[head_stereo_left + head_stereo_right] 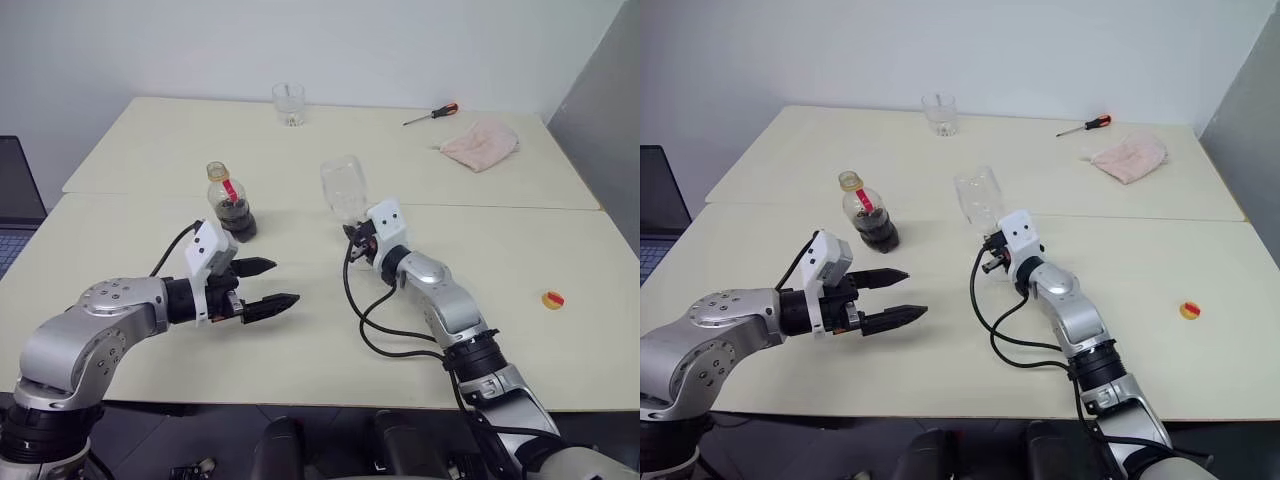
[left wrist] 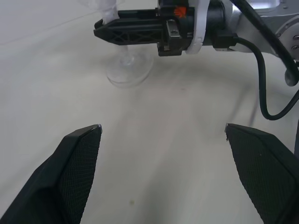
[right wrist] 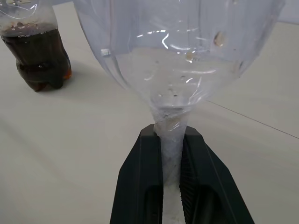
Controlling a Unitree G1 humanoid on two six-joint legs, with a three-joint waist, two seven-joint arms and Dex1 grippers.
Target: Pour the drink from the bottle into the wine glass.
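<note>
— Pale tabletop (image 1: 300, 330) against a white wall. What is your right pincer (image 3: 172, 154) doing?

— You have it clamped on the stem of the wine glass (image 1: 344, 188). The bowl leans to the left above its fingers and looks empty, probably steadied to take the pour.

— And the bottle (image 1: 231, 203)?

— It stands on the tabletop just beyond your left pincer (image 1: 268, 284), to the left of the glass. The drink (image 3: 41, 56) fills its lower part, and no cap shows on its neck. Your left pincer hangs wide open, holding nothing, likely lined up to take the bottle.

— Anything readable?

— Only a red strip on the bottle; you cannot make out lettering on it.
</note>
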